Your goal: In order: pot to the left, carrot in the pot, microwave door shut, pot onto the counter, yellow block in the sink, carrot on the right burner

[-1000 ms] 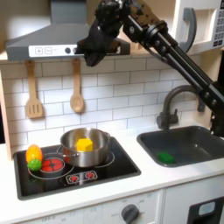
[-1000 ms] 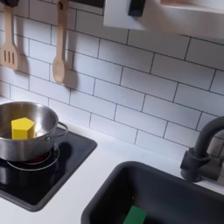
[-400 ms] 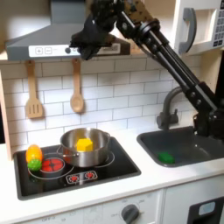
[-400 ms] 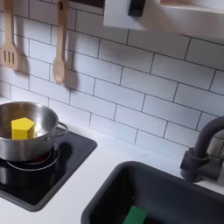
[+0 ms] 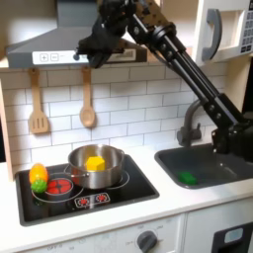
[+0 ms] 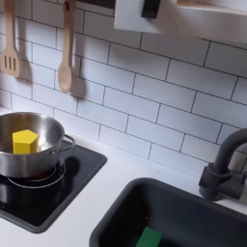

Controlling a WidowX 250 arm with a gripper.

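Note:
The steel pot (image 5: pixel 97 168) sits on the black cooktop's burner nearer the sink, with the yellow block (image 5: pixel 94 162) inside it. In the second exterior view the pot (image 6: pixel 29 147) and the yellow block (image 6: pixel 24 142) are at the left. The carrot (image 5: pixel 39 178) lies on the burner at the first exterior view's left, beside the pot. My gripper (image 5: pixel 91 45) hangs high above the pot in front of the range hood, dark against it, and its jaws cannot be made out. The microwave door (image 5: pixel 211 33) with its grey handle is at the upper right. The sink (image 5: pixel 219 156) lies to the right.
A flat green piece (image 5: pixel 188 178) lies in the sink, also seen as the green piece (image 6: pixel 148 237). The dark faucet (image 6: pixel 224 166) arches behind the basin. Two wooden utensils (image 5: pixel 87 109) hang on the tiled wall. Pale counter (image 6: pixel 121 174) runs between the cooktop and the sink (image 6: pixel 130 205).
The gripper has risen and moved left a little, still in front of the hood. The pot, block and carrot have not moved.

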